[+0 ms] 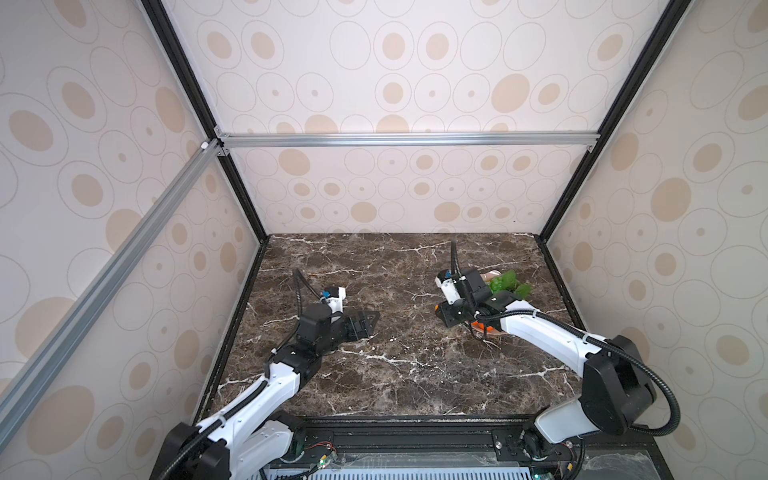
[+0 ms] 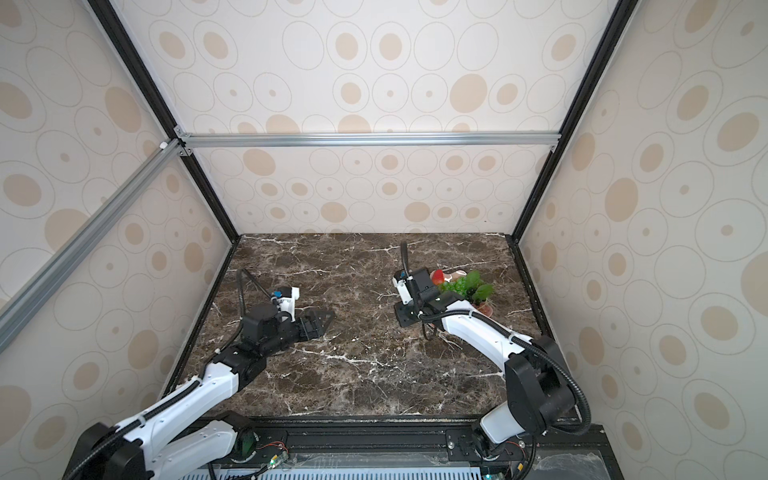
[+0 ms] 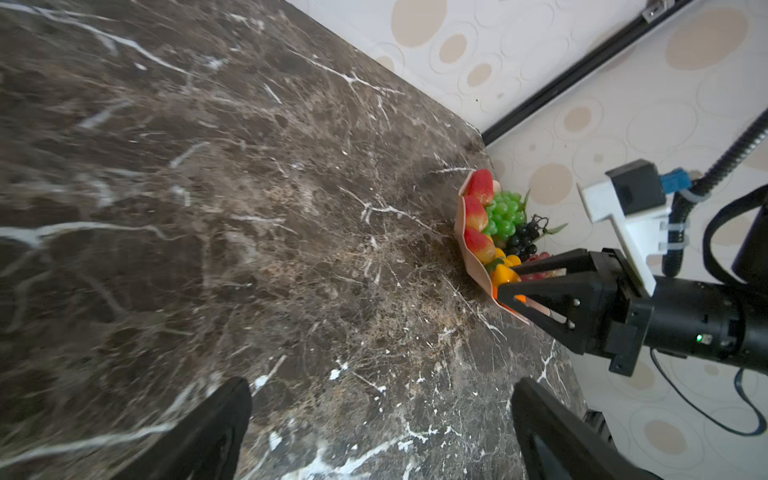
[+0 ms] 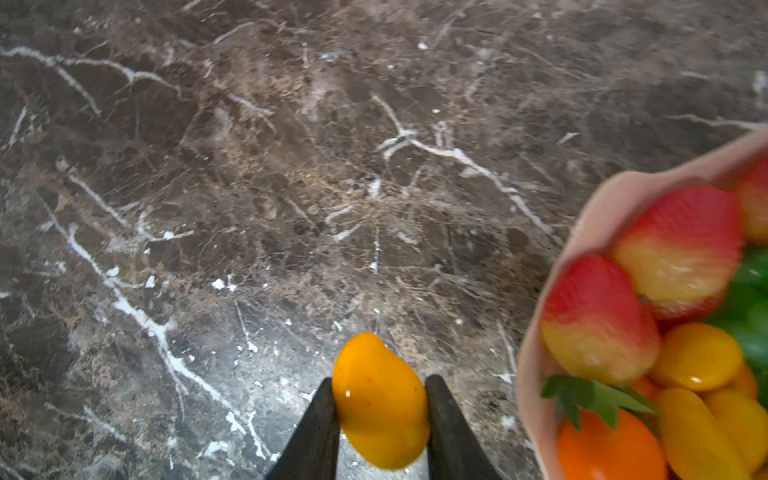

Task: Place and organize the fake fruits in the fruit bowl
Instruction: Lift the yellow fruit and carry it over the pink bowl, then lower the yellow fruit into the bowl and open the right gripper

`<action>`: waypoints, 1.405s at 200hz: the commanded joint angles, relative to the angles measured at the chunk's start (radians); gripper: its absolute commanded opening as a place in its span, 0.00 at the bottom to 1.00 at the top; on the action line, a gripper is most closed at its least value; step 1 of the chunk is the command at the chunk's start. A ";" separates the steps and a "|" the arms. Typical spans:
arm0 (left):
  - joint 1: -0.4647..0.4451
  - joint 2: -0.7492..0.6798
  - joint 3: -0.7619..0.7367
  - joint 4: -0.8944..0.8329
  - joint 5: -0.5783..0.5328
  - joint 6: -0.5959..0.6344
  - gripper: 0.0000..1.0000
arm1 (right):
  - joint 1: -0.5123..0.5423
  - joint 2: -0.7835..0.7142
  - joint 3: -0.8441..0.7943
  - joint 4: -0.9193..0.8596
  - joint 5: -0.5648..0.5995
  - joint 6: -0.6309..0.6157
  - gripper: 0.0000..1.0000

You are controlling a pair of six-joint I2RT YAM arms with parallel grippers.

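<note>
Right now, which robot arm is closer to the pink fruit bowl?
Right. The right end effector, gripping a yellow fruit, is beside the bowl; the left end effector is open, far across the table.

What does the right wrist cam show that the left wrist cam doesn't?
Only right wrist: a clear view of the small yellow-orange oval plastic fruit clamped in the right hand, outside the bowl, over bare tabletop.
Only left wrist: the dark plastic grape bunch, the bowl's full spread, the open left hand, and the patterned enclosure walls. The grip itself is unclear there.
Both: the shallow pale pink scalloped fruit bowl, red plastic strawberries, yellow oval fruits inside it, and the brown marble tabletop.
</note>
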 commanded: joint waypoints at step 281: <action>-0.364 0.473 0.406 0.249 -0.160 0.157 0.99 | -0.328 -0.078 -0.011 -0.038 0.233 0.206 0.53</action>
